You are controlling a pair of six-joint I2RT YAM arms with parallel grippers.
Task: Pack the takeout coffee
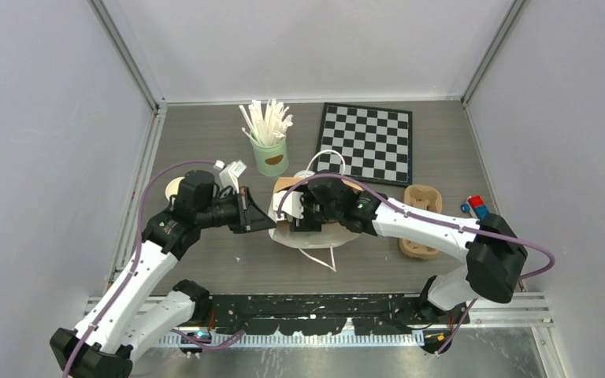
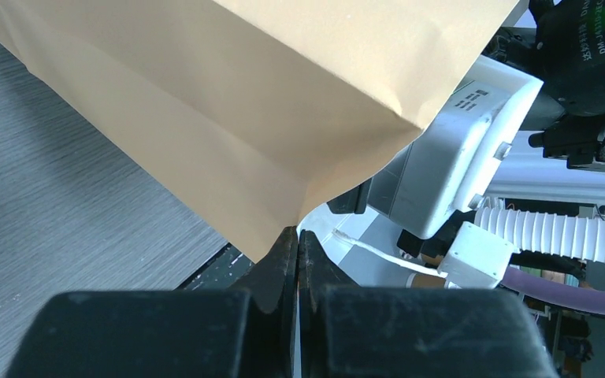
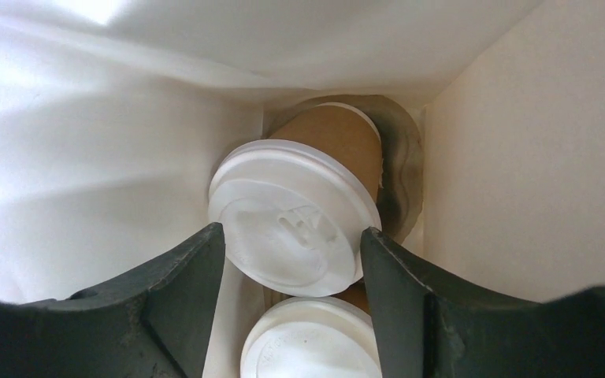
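Table (image 1: 205, 268): grey wood grain.

Bag (image 1: 285, 187): tan paper with a white inside, at the table's centre in the top view.

Board (image 1: 366, 143): checkered, at 1 o'clock from the bag.

Tray (image 1: 420, 222): brown pulp, at 3 o'clock from the bag.

Can (image 1: 270, 156): green, holding white sticks, at 11 o'clock from the bag.

Cups: both are inside the bag. First cup (image 3: 335, 146) is tan and leans, its white lid (image 3: 293, 220) facing the right wrist camera. Second cup (image 3: 311, 342) sits at 6 o'clock from the first, with only its lid showing.

Left gripper (image 2: 295, 244): at the bag's 9 o'clock side, fingers pressed together on the bag's tan edge.

Right gripper (image 3: 291, 230): reaches into the bag's mouth. Its fingers are apart, one on each side of the first cup's lid. I cannot tell whether they touch the rim.
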